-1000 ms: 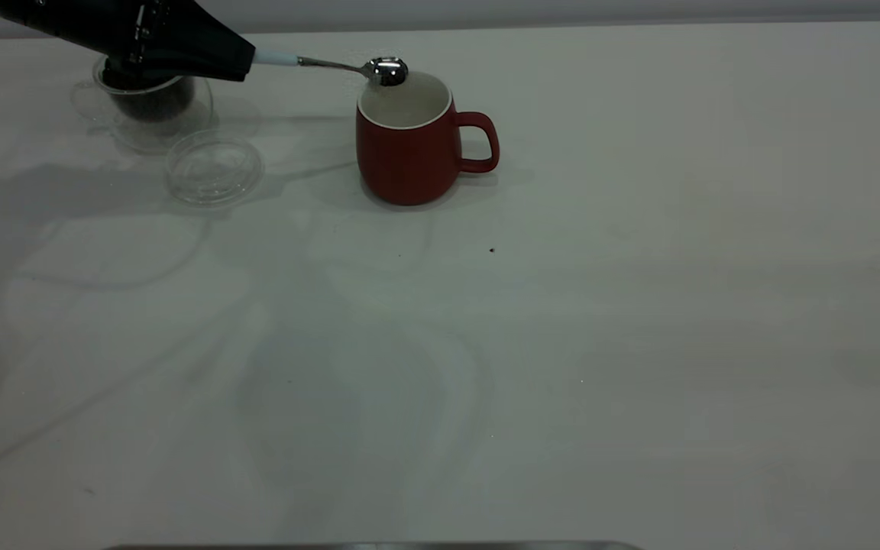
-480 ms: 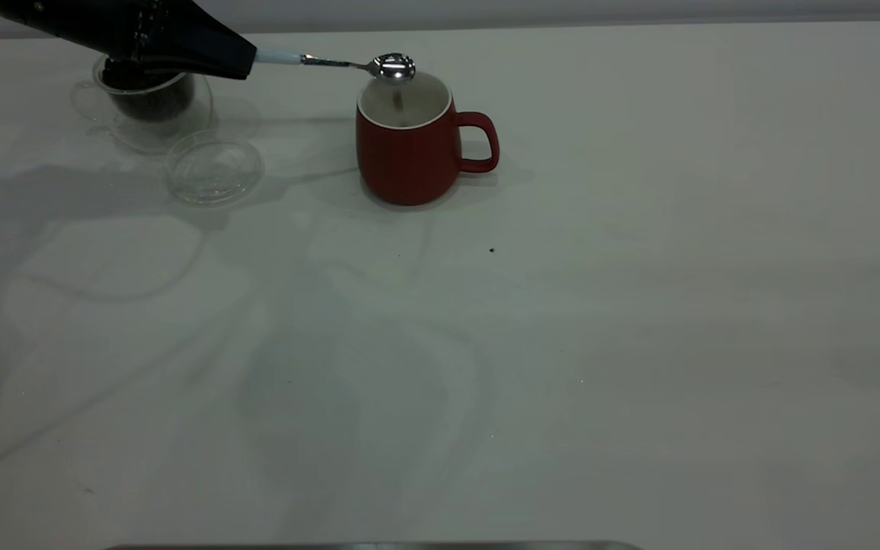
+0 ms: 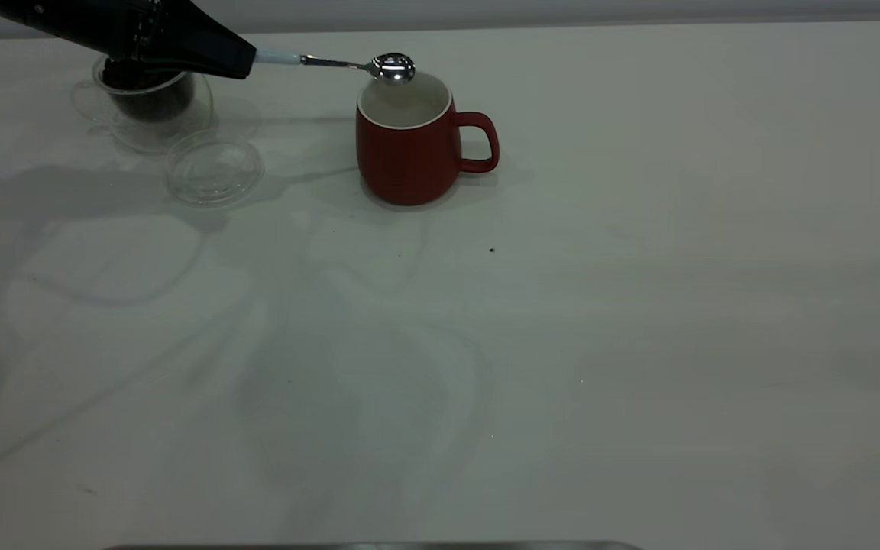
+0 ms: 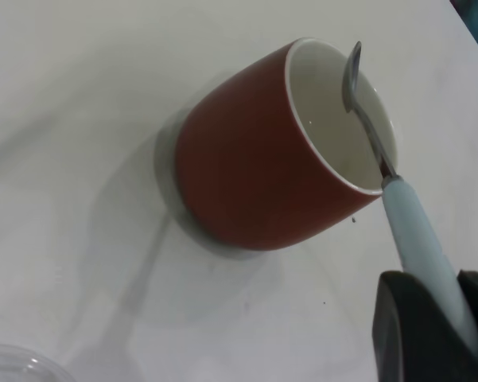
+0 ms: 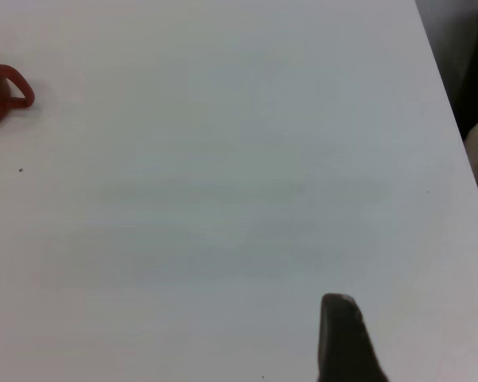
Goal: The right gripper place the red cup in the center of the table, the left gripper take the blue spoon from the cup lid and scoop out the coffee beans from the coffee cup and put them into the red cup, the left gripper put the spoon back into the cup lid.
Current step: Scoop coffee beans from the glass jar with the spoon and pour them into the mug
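Three views: one wide from outside, two from my wrists.

My exterior camera looks down across the table (image 3: pixel 638 344) from the same side as the arms, with the red cup (image 3: pixel 408 153) upper centre. My left wrist camera sits close, looking down on that same cup (image 4: pixel 262 175) along the blue spoon (image 4: pixel 417 239). My right wrist camera hangs farther off over bare tabletop, catching only the cup's handle (image 5: pixel 12 86) at its upper left edge.
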Controlling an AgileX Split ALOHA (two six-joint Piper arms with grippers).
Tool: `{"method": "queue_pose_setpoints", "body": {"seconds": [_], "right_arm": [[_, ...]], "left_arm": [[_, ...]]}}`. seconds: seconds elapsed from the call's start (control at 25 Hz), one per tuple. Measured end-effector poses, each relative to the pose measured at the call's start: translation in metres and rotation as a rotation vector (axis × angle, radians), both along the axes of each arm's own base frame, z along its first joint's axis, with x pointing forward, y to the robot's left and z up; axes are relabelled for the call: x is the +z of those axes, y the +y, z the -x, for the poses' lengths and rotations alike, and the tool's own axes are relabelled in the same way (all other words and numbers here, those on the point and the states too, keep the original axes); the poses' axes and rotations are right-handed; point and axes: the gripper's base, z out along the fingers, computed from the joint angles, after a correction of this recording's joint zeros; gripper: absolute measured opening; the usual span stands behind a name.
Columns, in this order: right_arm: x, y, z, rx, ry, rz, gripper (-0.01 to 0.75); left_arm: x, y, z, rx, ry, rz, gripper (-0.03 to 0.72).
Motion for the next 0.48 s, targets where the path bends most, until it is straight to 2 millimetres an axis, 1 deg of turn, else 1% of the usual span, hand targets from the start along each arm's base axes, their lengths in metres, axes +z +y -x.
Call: {"method": "queue_pose_setpoints", "body": {"seconds": [0.16,0.28,0.4,0.48], "right_arm": [[0.0,0.0,0.0,0.0,0.0,0.0,0.466],[0.0,0.0,0.0,0.0,0.0,0.0,0.466],[0.0,0.0,0.0,0.0,0.0,0.0,0.466],[0.0,0.0,0.0,0.0,0.0,0.0,0.466]], "left_arm": [[0.001,-0.001,0.001,-0.013,0.0,0.009,0.126],[0.002,-0.002,0.003,-0.006,0.058,0.034,0.126],[0.007,0.005,0.004,0.03,0.136,0.062,0.126],[0.016,0.013,0.004,0.062,0.156,0.062,0.126]]}}
